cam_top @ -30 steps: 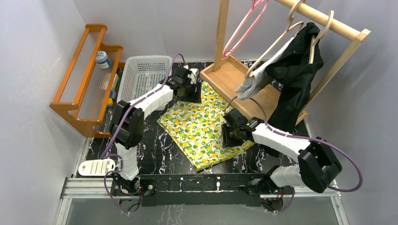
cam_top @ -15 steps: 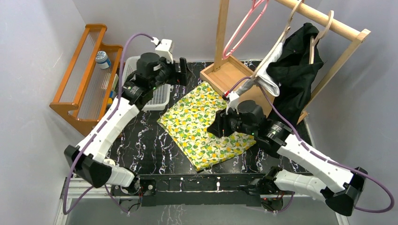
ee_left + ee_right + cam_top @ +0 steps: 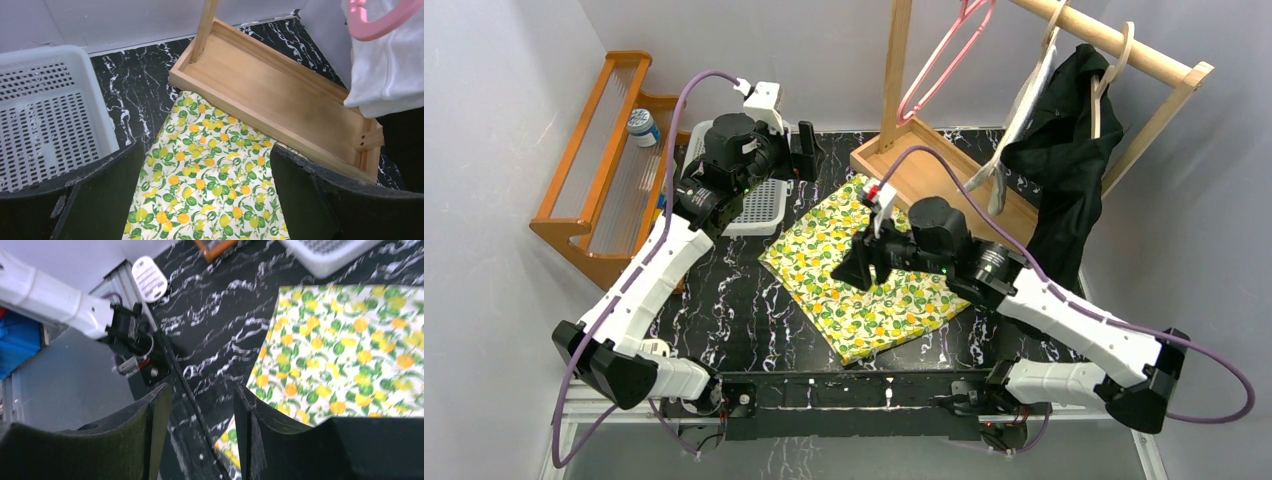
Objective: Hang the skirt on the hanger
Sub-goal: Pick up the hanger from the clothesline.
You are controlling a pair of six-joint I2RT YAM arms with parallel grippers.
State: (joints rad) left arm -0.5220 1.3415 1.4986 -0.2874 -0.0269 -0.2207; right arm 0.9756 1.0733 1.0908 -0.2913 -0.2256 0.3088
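Top external view: we see both arms raised; a second ago their fingers sat low at the skirt's edges. The skirt (image 3: pixel 814 270) has not shifted.
Left fingers (image 3: pixel 100 195): wide apart, empty; skirt below and between them.
Right fingers (image 3: pixel 125 435): apart, empty; skirt beyond them, off to one side, flat on the desk (image 3: pixel 744 310).
Count: one skirt, one pink hanger (image 3: pixel 939 60), two wooden hangers (image 3: pixel 1114 60), one basket (image 3: pixel 764 200).
Skirt heading: diagonal, one corner at the rack base (image 3: pixel 934 170); nearly square, so we cannot tell its long axis.
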